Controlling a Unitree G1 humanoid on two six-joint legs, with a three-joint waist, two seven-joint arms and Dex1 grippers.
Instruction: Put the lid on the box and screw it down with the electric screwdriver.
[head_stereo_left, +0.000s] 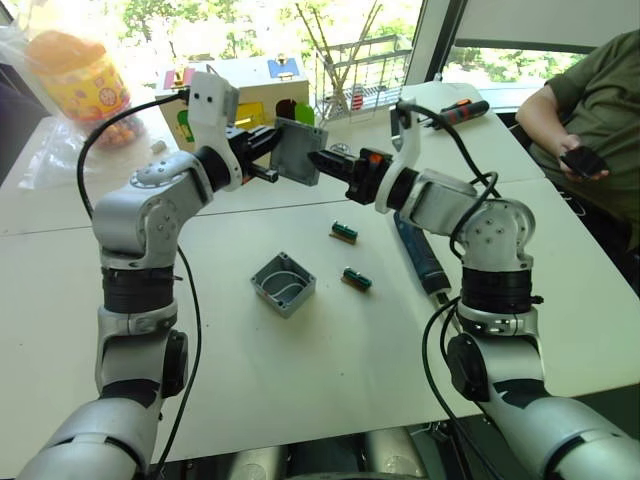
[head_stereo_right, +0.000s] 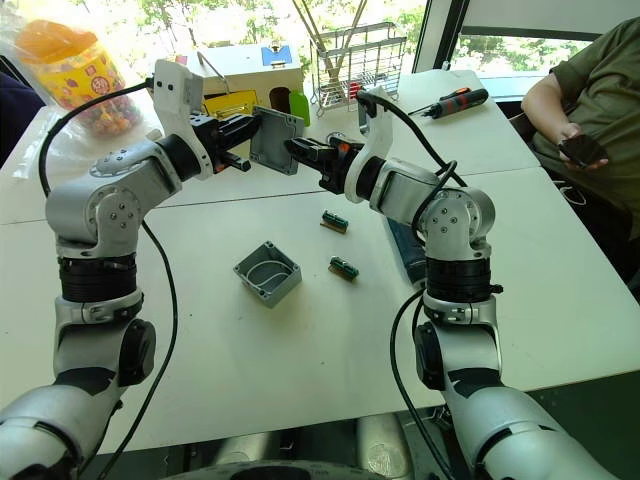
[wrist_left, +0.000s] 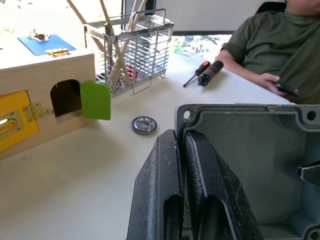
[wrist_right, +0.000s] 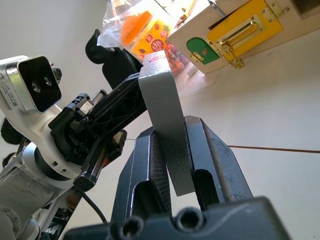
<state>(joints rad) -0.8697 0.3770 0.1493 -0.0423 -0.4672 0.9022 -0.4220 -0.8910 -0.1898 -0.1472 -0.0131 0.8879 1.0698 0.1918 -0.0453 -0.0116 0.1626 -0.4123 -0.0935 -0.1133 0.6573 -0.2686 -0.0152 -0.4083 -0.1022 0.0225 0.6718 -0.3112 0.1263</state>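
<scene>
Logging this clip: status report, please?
Left gripper and right gripper both shut on lid, held in the air. Box open on table, uncovered. Electric screwdriver untouched.

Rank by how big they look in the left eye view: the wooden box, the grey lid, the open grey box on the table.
Wooden box, largest. Lid and box look alike; the lid is held up nearer the camera, so no ranking.

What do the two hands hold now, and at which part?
Both hold the lid: left hand at one edge, right hand at the opposite edge.
</scene>
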